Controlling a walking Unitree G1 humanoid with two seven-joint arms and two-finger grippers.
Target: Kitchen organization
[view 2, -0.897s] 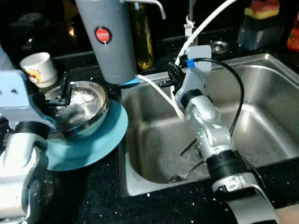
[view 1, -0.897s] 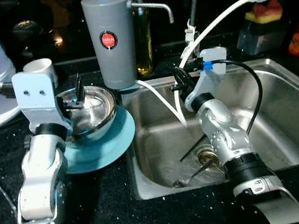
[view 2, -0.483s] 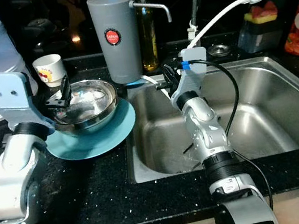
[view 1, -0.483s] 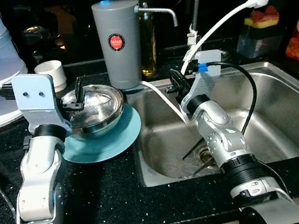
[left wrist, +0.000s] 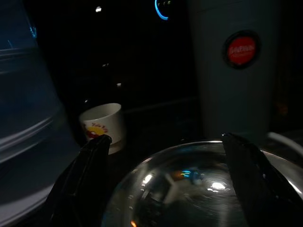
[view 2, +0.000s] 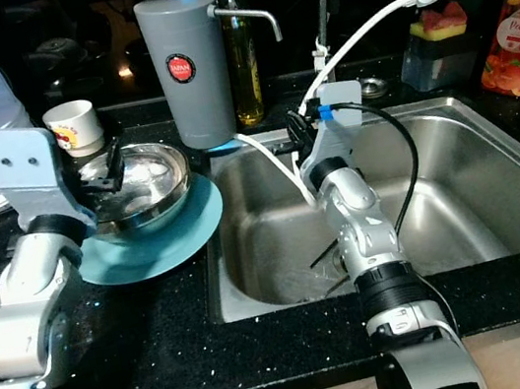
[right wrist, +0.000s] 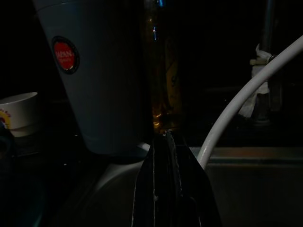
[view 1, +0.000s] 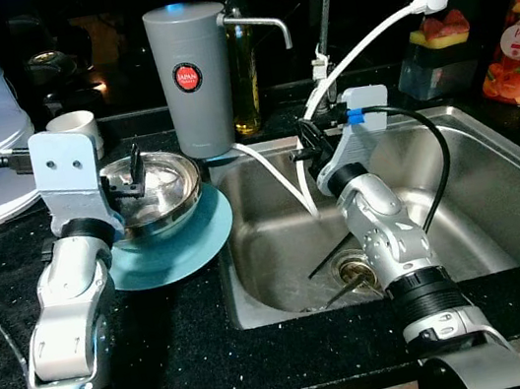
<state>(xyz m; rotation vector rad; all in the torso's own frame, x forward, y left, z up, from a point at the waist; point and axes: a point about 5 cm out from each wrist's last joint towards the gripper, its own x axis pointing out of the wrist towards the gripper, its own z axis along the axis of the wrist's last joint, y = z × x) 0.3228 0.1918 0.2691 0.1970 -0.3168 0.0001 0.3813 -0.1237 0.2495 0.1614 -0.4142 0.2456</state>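
In the eye views, one steel bowl (view 1: 151, 188) is seen on one teal plate (view 1: 194, 245) on the tabletop (view 1: 184, 337), beside the sink (view 1: 501, 204). The left gripper (view 1: 134, 174) is held above the bowl, about level; the rim is not between its fingers (judged).

In the left wrist view, jaws are spread wide, empty.

In the right wrist view, the right gripper (right wrist: 165, 165) is pressed closed, empty.

Whole scene shifted between frames: camera moved, not the objects. Left gripper (view 1: 134, 171) holds the same pose, fingers spread over the steel bowl (view 1: 164, 186). Right gripper (view 1: 303, 139) unchanged at the sink (view 1: 496, 175) rim.
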